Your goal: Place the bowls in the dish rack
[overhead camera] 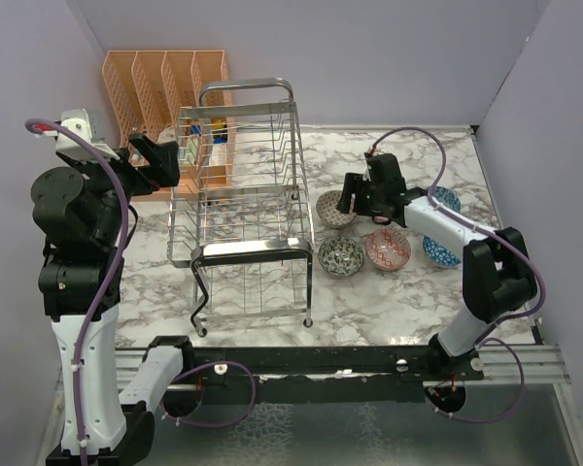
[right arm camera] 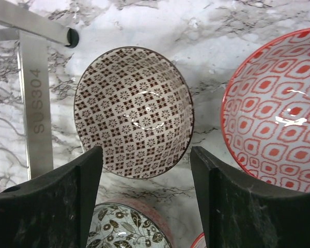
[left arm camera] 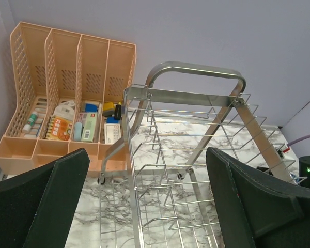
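Observation:
The chrome wire dish rack (overhead camera: 245, 249) stands left of centre and has no bowl in it; the left wrist view shows its handle bar (left arm camera: 196, 70). Six bowls sit on the marble to its right: grey-beige (overhead camera: 332, 211), black-and-white (overhead camera: 341, 256), two pink-red (overhead camera: 388, 249) and two blue (overhead camera: 441, 252) (overhead camera: 447, 199). My right gripper (overhead camera: 355, 199) is open and empty. In the right wrist view it (right arm camera: 145, 155) hovers over the near rim of the grey-beige bowl (right arm camera: 133, 111). My left gripper (overhead camera: 160, 160) (left arm camera: 146, 160) is open and empty, raised beside the rack's left side.
An orange slotted organizer (overhead camera: 165, 83) (left arm camera: 67, 77) holding small items stands behind the rack. A red-patterned bowl (right arm camera: 274, 108) and the floral black-and-white bowl (right arm camera: 129, 230) flank the right gripper. A rack leg (right arm camera: 36, 103) lies just left of it. Purple walls enclose the table.

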You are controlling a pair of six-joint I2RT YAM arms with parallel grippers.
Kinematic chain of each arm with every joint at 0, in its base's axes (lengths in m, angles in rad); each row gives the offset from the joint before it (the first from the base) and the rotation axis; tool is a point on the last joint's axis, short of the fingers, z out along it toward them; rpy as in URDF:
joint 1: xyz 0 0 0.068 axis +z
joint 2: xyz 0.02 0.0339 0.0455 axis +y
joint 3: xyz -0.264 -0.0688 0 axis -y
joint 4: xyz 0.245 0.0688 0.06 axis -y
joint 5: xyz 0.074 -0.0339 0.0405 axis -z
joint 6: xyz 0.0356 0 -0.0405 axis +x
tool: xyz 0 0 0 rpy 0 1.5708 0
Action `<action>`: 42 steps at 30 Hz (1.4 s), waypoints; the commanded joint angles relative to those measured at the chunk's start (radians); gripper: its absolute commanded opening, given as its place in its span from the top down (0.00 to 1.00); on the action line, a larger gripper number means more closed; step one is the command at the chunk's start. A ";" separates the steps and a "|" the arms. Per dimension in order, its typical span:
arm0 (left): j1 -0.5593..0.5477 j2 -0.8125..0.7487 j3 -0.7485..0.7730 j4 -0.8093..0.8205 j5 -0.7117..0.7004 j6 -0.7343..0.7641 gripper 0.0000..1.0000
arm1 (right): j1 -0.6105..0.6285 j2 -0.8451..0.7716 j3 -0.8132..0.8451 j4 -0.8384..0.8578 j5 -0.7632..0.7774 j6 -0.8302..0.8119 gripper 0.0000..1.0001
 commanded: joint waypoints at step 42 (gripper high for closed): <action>-0.032 -0.039 -0.024 -0.028 -0.151 0.045 0.01 | 0.039 0.042 -0.031 0.260 0.181 -0.026 0.99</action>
